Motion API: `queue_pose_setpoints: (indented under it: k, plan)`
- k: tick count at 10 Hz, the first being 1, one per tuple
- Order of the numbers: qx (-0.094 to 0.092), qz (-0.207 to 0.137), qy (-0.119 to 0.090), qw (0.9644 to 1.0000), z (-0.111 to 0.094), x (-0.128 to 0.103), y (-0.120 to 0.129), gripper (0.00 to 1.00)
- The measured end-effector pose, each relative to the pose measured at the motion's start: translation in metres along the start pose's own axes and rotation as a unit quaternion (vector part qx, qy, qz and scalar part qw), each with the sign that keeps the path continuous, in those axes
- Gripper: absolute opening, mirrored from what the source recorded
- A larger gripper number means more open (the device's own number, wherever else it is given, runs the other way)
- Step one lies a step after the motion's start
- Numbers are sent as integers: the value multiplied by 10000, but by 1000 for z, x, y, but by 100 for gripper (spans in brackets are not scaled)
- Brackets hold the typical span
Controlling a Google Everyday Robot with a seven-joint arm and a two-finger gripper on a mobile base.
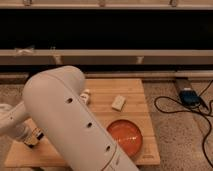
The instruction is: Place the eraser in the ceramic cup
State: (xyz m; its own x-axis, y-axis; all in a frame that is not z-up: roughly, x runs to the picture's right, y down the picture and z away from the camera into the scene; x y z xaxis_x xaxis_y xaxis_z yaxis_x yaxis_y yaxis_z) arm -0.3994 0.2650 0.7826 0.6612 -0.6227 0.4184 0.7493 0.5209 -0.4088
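camera view has the gripper near-left on the wooden board, just beside the eraser; its grip i cannot tell.

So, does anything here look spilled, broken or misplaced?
Nothing stands out. The orange bowl sits upright on the wooden board, the white block lies flat, and the gripper is near the board's left edge.

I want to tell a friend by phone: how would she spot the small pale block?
Start at the wooden board, half hidden by the robot's white arm, whose claw sits near the board's left edge. On the board's right half, beyond the round orange bowl, lies the white block: small, pale, rectangular, lying alone on bare wood.
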Motion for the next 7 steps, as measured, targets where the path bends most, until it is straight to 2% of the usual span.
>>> queue_pose_setpoints:
  k: [2, 3, 6, 7]
  plan:
    - [106, 171, -151, 9997, -28, 15, -3, 12]
    - [195, 256, -263, 9991, -51, 20, -5, 3]
    - [345, 590, -601, 9959, -113, 40, -13, 0]
    - [374, 725, -770, 9937, -136, 47, -17, 0]
